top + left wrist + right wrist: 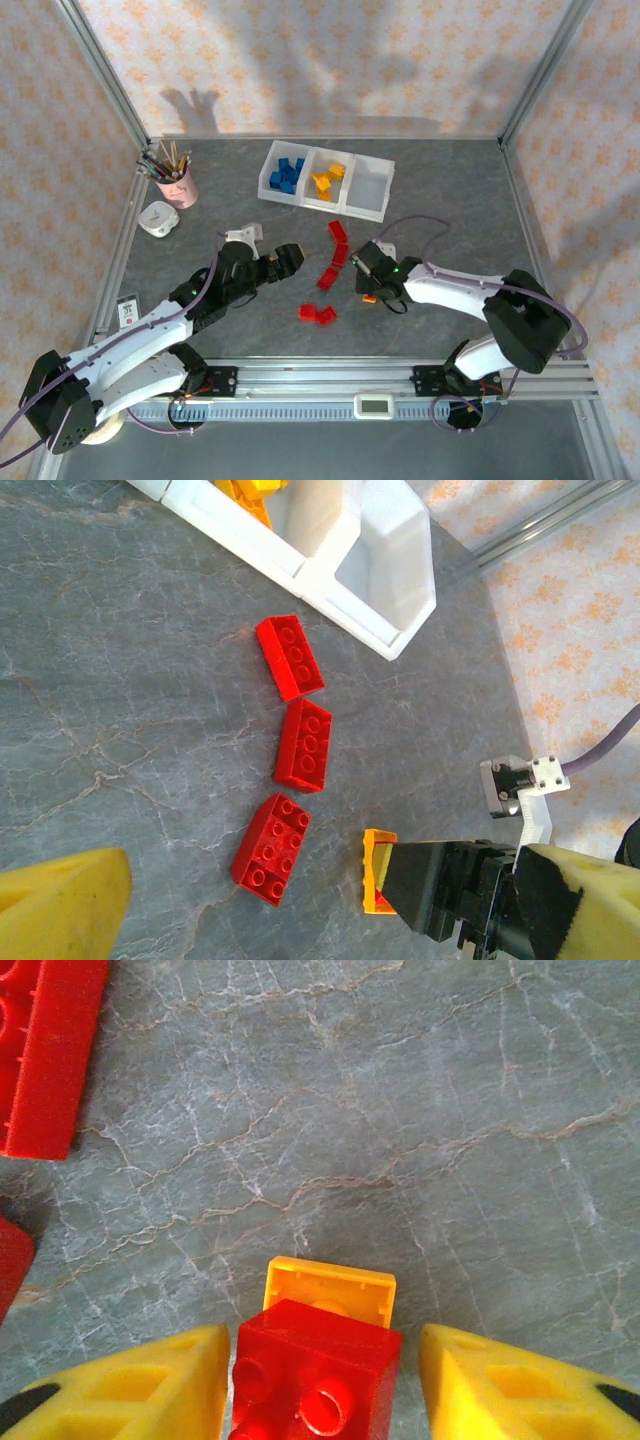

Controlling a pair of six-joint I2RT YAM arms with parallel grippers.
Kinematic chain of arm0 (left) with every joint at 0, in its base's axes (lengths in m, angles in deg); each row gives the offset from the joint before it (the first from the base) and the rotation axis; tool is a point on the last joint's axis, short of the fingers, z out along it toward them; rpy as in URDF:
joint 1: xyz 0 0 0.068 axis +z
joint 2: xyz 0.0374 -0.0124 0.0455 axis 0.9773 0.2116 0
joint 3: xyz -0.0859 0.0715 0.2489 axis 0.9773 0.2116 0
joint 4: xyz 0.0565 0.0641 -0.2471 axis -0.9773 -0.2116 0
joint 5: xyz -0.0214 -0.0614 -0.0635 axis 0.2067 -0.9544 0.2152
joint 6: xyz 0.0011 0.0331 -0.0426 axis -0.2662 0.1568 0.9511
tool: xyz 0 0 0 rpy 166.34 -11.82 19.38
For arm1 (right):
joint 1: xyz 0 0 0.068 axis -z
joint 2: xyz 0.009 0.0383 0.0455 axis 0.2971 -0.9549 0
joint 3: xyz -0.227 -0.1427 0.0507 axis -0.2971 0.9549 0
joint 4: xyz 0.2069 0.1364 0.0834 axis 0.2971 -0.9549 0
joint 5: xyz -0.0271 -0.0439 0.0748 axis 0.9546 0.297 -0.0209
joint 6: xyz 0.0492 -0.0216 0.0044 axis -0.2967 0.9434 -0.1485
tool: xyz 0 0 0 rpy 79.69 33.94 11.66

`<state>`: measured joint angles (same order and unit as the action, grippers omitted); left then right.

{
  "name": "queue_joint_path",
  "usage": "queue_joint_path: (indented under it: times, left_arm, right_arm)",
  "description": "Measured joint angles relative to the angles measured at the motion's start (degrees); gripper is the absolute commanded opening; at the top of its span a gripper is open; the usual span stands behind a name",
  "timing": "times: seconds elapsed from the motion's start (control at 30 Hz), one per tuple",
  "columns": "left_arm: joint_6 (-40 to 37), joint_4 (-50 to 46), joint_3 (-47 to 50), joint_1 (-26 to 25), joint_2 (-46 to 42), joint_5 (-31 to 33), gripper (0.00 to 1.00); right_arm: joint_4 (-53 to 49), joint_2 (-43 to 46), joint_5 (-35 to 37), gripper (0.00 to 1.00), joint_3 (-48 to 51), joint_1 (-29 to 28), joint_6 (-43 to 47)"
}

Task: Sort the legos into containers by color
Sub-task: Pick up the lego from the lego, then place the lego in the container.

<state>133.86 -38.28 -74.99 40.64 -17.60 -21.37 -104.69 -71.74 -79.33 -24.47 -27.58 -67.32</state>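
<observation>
My right gripper [368,288] [320,1392] straddles a red brick [315,1370] stuck to a yellow-orange brick [330,1288] [378,870] on the table. Its left pad touches the red brick, while a small gap remains at the right pad. Three more red legos [290,656] [303,745] [271,848] lie in a row between the arms, and a red pair [317,314] lies nearer. My left gripper [290,258] [325,908] hangs wide open beside them, holding nothing. The containers [300,200] [395,640] stand at the back with blue legos [287,175] left and yellow ones [328,181] in the middle.
A pink cup of pencils [178,185] and a small white round object [158,218] stand at the back left. A white tag [243,236] lies near my left wrist. Aluminium frame rails [400,375] border the table.
</observation>
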Motion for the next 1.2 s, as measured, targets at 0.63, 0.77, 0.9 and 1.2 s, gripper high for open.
queue_joint_path:
  times: [0.63, 0.77, 0.9, 1.2]
  left_arm:
    - [0.0, 0.0, 0.0, 0.0, 0.3, 0.2, 0.99]
    - [-0.2, -0.1, 0.0, 0.0, 0.3, 0.3, 0.99]
    - [-0.9, -0.5, -0.9, 0.0, 0.3, 1.5, 0.99]
    - [-3.3, -1.0, -7.8, 0.2, 5.2, 3.2, 0.99]
  right_arm:
    - [-0.9, 0.5, 0.9, 0.32, -2.1, 0.0, 0.3]
    - [-1.9, 1.5, 1.1, 0.32, -4.4, 0.2, 0.9]
    - [-3.4, 1.6, 2.8, 0.33, -8.7, 1.7, 2.6]
    - [-0.5, -3.1, 6.3, 0.33, -21.1, 8.4, 8.5]
